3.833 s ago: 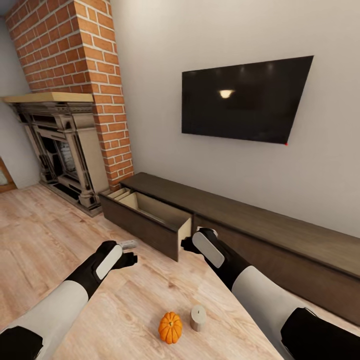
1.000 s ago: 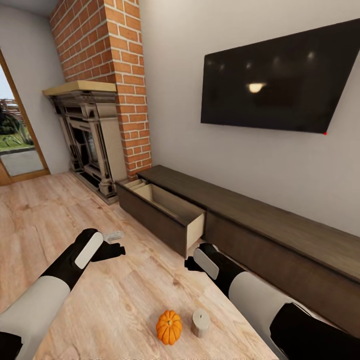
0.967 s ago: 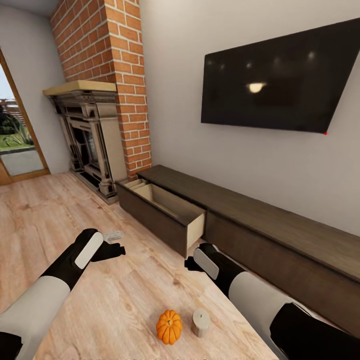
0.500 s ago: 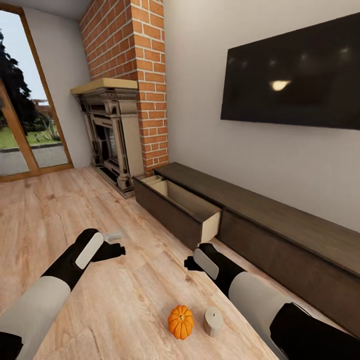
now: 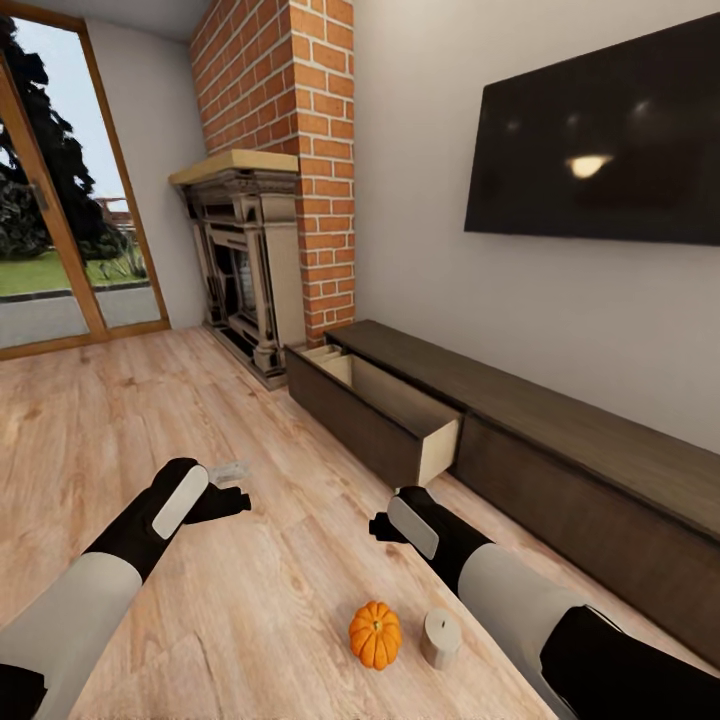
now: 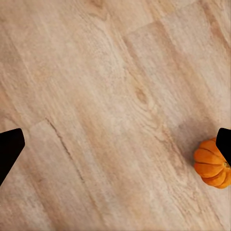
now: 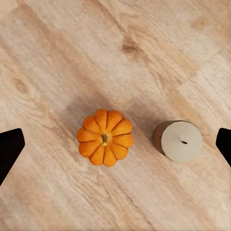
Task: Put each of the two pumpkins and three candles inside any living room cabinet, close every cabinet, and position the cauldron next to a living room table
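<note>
One orange ribbed pumpkin [image 5: 375, 634] sits on the wooden floor close in front of me, with a stubby beige candle [image 5: 440, 638] upright beside it, a small gap between them. The right wrist view looks straight down on this pumpkin [image 7: 105, 137] and candle [image 7: 180, 141], its dark fingertips [image 7: 9, 149] spread wide. My right gripper [image 5: 379, 526] hovers open above the floor, just beyond the pair. Further left, my left gripper [image 5: 230, 500] is open and empty, and the pumpkin [image 6: 211, 163] shows past its fingertips [image 6: 9, 149]. The long dark cabinet [image 5: 590, 470] lines the wall, its left drawer [image 5: 385, 415] pulled open.
A pale ornate fireplace [image 5: 250, 275] under a brick chimney [image 5: 295, 130] stands past the cabinet's left end. A black TV [image 5: 600, 140] hangs above the cabinet. A glass door [image 5: 60, 230] is at the far left. A small pale flat piece is part of my left gripper.
The camera has swung left: the glass door has come into view, and the cabinet, pumpkin and candle sit further right in the picture. Both arms hold the same pose.
</note>
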